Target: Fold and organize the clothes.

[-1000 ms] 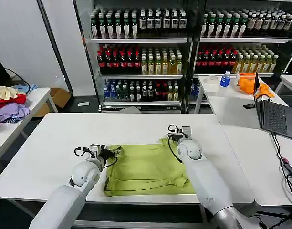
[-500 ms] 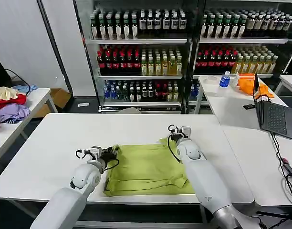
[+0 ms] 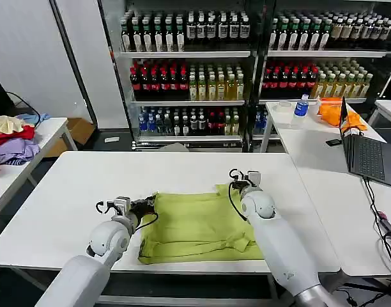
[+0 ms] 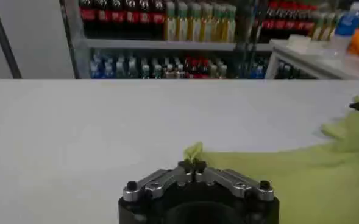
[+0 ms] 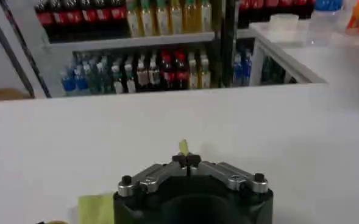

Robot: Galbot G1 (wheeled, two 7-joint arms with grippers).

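Note:
The clothes, a lime T-shirt [image 3: 195, 224], lie folded into a rough rectangle on the white table [image 3: 74, 185], near its front edge. My left gripper [image 3: 149, 205] is shut on the shirt's far left corner. In the left wrist view the jaws of this gripper [image 4: 192, 164] pinch a small tuft of lime cloth [image 4: 193, 151], and the shirt [image 4: 301, 182] spreads away beyond it. My right gripper [image 3: 239, 186] is shut on the far right corner. Its wrist view has a sliver of lime cloth [image 5: 183, 147] sticking out between the closed tips of the gripper [image 5: 186, 160].
An open laptop [image 3: 371, 157] sits on the table to the right, with a cable running down its near side. An orange cloth [image 3: 333, 110] and a blue bottle [image 3: 301, 105] lie farther back. Other garments [image 3: 13, 137] are piled on the left table. Drink shelves [image 3: 189, 77] stand behind.
My right gripper has shifted slightly to the right with its corner. My left arm has drawn a little to the left. The shirt's far edge is held a bit wider.

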